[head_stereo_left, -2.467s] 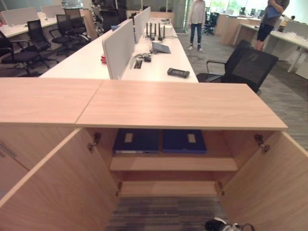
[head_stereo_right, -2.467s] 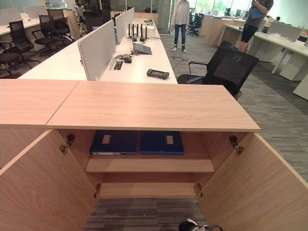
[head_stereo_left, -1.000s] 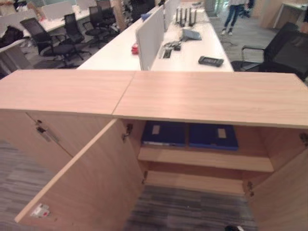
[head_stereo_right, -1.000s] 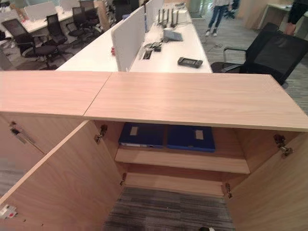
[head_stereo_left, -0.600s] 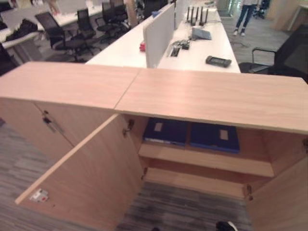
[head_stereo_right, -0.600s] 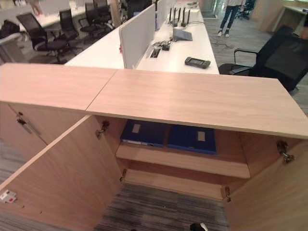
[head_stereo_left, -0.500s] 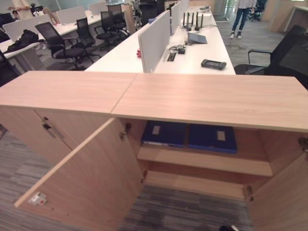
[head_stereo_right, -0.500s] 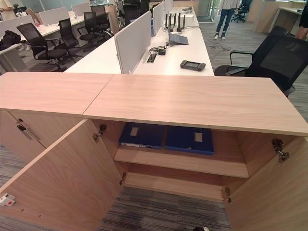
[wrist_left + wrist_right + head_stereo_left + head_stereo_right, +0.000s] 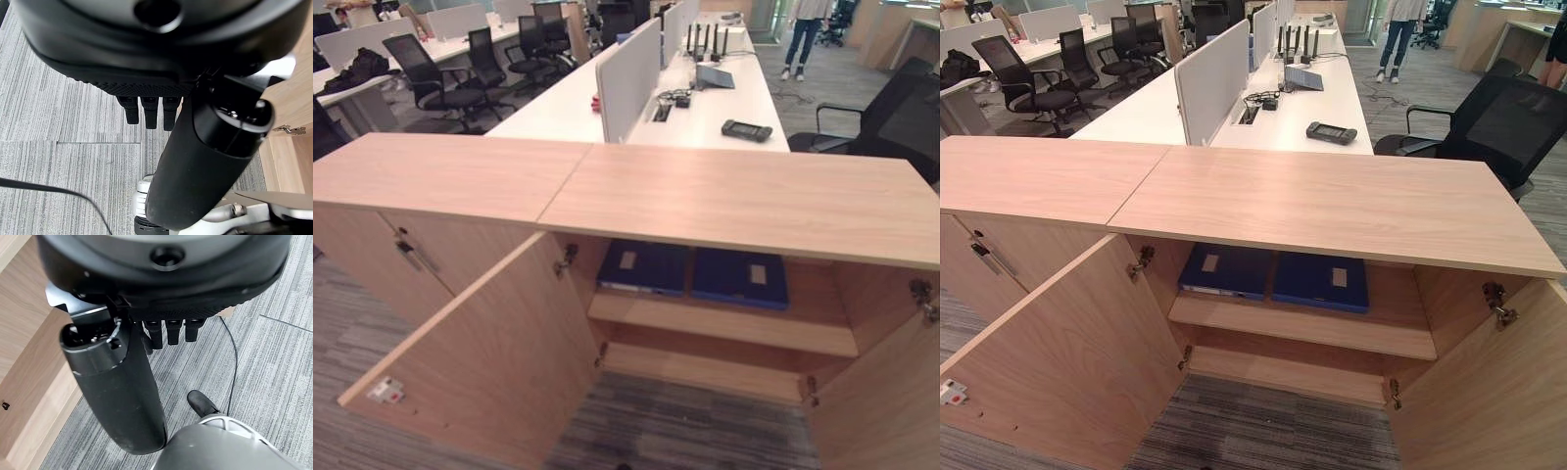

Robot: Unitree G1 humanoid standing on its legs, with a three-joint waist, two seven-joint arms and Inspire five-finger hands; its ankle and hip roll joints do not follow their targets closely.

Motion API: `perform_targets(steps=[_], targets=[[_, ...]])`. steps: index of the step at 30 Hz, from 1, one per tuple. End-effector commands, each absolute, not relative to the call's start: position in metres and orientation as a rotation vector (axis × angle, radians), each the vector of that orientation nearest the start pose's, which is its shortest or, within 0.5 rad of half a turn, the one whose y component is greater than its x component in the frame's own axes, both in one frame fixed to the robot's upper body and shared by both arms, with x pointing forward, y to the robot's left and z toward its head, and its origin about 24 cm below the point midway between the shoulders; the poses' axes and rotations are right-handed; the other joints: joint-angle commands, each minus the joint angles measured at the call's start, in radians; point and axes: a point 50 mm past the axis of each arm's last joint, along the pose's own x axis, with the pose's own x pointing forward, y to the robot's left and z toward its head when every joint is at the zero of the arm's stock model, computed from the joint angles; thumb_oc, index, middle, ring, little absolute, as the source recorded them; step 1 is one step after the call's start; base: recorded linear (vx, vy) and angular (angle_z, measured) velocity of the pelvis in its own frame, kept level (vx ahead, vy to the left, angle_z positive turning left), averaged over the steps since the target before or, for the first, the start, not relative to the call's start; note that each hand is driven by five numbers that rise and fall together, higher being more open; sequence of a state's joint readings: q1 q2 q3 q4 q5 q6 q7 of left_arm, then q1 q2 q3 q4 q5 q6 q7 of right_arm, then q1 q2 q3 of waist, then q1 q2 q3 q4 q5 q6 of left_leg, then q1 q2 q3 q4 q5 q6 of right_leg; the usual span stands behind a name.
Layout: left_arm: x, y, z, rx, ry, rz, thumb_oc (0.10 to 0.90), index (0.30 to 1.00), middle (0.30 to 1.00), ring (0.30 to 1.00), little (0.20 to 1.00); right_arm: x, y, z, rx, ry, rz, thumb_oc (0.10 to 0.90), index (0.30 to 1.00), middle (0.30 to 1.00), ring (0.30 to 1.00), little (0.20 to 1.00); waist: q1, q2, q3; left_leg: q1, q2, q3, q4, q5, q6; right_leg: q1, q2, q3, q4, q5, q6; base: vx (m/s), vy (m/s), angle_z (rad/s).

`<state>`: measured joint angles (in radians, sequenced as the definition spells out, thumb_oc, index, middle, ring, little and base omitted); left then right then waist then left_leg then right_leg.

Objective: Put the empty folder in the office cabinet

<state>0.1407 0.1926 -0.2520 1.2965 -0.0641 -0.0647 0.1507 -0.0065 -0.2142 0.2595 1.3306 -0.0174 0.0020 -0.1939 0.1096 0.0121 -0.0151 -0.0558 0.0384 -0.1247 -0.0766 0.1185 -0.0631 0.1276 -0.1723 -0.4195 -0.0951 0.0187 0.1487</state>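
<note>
The office cabinet (image 9: 734,201) stands before me with its left door (image 9: 489,362) and right door (image 9: 891,401) swung wide. Two dark blue folders lie flat side by side on its upper shelf (image 9: 720,331): one on the left (image 9: 641,267), one on the right (image 9: 741,277). Whether either is empty cannot be told. My left hand (image 9: 146,54) hangs over the grey carpet beside the cabinet's wood, fingers (image 9: 149,112) straight, holding nothing. My right hand (image 9: 161,279) hangs likewise by a wooden door, fingers (image 9: 168,333) relaxed and empty.
A shut cabinet (image 9: 382,245) adjoins on the left. Behind are white desks with a divider panel (image 9: 626,73) and a black device (image 9: 746,129). A black office chair (image 9: 901,108) stands at the back right, and a person (image 9: 800,34) stands far off. Striped carpet (image 9: 675,431) lies between the doors.
The whole picture has shifted as the camera moved, bringing more of the left door and the neighbouring cabinet into sight. Folders and doors stand as before.
</note>
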Motion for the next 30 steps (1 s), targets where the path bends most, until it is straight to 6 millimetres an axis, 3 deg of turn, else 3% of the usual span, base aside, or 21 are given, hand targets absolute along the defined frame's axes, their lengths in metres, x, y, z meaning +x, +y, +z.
perform_targets(steps=[1,8,11,17,30], targets=[[0.063,0.194,-0.174,0.310,1.254,0.042,0.800,0.900,0.900,0.900,0.900,0.094,-0.238,-0.160,-0.523,1.206,-0.110,0.800,0.900,0.900,0.900,0.900,0.006,-0.009,0.003,0.018,-0.073,-0.055,-0.011,-0.088,0.042,-0.061,0.052,0.029,0.008,0.000,-0.025,0.01,-0.031,-0.01],[0.062,0.195,-0.174,0.298,1.262,0.039,0.800,0.900,0.900,0.900,0.900,0.095,-0.237,-0.160,-0.532,1.203,-0.095,0.800,0.900,0.900,0.900,0.900,-0.001,-0.014,0.004,0.028,-0.067,-0.050,-0.011,-0.091,0.038,-0.055,0.059,0.036,0.008,-0.006,-0.033,0.00,-0.009,0.00],[0.050,0.187,-0.177,0.140,1.328,0.052,0.800,0.900,0.900,0.900,0.900,0.097,-0.235,-0.160,-0.543,1.209,-0.059,0.800,0.900,0.900,0.900,0.900,-0.014,-0.013,0.001,0.033,-0.065,-0.041,-0.011,-0.094,0.037,-0.054,0.064,0.043,0.008,-0.005,-0.036,0.00,-0.002,-0.01],[0.055,0.187,-0.176,0.002,1.300,0.083,0.800,0.900,0.900,0.900,0.900,0.099,-0.229,-0.161,-0.552,1.210,-0.003,0.800,0.900,0.900,0.900,0.900,-0.026,-0.015,0.003,0.037,-0.059,-0.036,-0.011,-0.099,0.036,-0.054,0.068,0.051,0.008,-0.006,-0.040,0.02,-0.007,-0.05],[0.059,0.200,-0.175,0.120,1.325,0.065,0.800,0.900,0.900,0.900,0.900,0.101,-0.215,-0.164,-0.485,1.220,0.035,0.800,0.900,0.900,0.900,0.900,-0.027,-0.029,-0.004,0.050,-0.054,-0.036,-0.011,-0.106,0.032,-0.041,0.075,0.053,0.008,-0.017,-0.046,0.01,-0.003,-0.01]])
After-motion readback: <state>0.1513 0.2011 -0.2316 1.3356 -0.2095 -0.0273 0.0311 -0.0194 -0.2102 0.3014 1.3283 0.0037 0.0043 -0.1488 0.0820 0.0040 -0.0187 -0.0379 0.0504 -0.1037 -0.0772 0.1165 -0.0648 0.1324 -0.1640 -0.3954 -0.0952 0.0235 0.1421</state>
